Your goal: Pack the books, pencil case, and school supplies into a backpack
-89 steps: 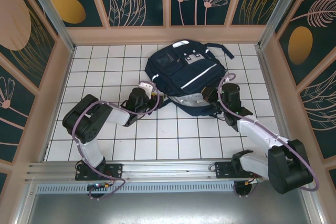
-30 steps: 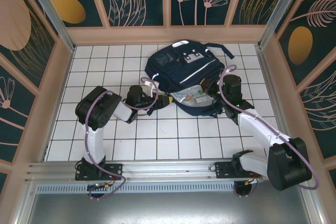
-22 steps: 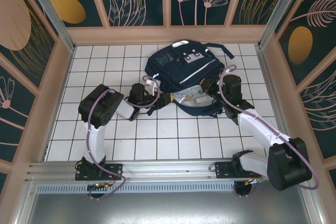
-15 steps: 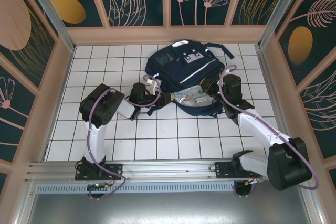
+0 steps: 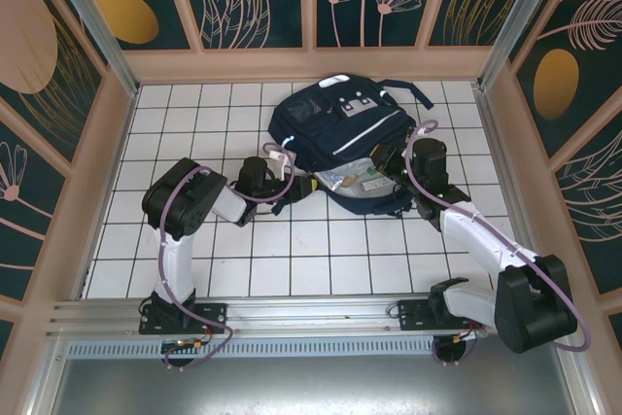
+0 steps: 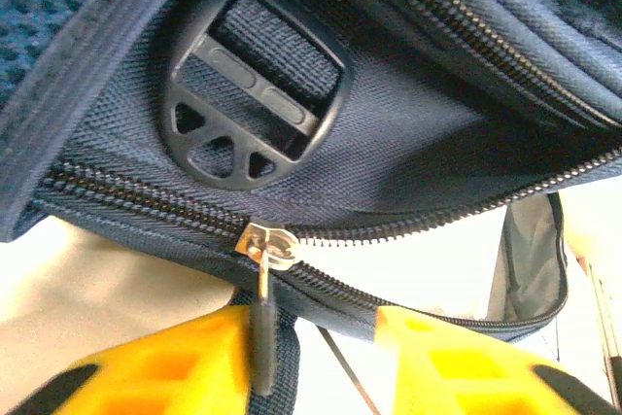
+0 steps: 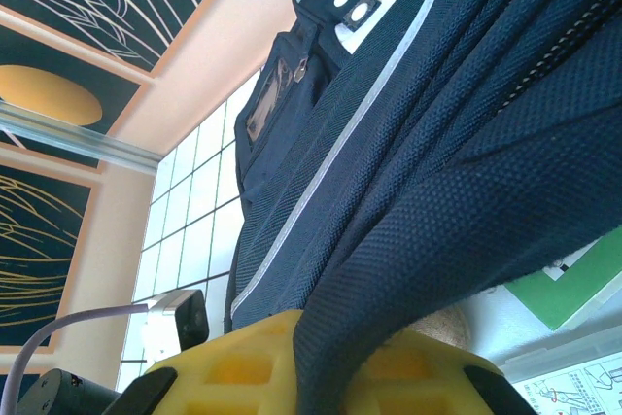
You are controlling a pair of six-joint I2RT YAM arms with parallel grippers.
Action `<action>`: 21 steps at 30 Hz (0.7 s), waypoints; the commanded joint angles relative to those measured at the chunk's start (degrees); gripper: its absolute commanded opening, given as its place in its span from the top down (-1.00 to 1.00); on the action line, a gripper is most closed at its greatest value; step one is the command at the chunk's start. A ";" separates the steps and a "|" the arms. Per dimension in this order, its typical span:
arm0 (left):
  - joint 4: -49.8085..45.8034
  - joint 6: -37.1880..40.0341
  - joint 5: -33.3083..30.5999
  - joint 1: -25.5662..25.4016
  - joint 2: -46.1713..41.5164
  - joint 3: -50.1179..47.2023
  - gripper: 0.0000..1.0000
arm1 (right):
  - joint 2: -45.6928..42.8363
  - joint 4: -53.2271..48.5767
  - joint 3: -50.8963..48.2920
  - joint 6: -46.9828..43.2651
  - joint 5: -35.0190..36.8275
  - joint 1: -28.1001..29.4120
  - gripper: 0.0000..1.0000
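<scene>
The navy backpack [image 5: 335, 128] lies at the back middle of the tiled table, its main opening [image 5: 355, 182] facing the arms with pale items inside. At the opening's left end is my left gripper [image 5: 299, 185]. Up close, the left gripper [image 6: 316, 337] is open, and the metal zipper pull [image 6: 262, 245] hangs along the inner edge of its left finger [image 6: 165, 366]. My right gripper [image 5: 381, 157] holds the upper flap up. Seen from the wrist, the right gripper [image 7: 340, 337] is shut on a fold of backpack fabric [image 7: 418, 240]. Under the flap I see a green book [image 7: 573, 293] and a white printed packet [image 7: 573, 376].
White tiled floor [image 5: 321, 250] lies between the arms and the backpack. Wooden walls [image 5: 311, 63] ring the table on three sides. A black strap buckle [image 6: 248, 104] sits just above the zipper. A dark strap [image 5: 413, 94] trails from the backpack's far right.
My left gripper's fingers have drawn closer together around the zipper pull and the arm has shifted slightly left. The right gripper keeps its hold on the raised flap.
</scene>
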 commanded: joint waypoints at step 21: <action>-23.89 15.41 -13.49 -9.45 -13.26 1.43 1.00 | 1.25 5.13 0.70 0.68 1.34 1.25 0.69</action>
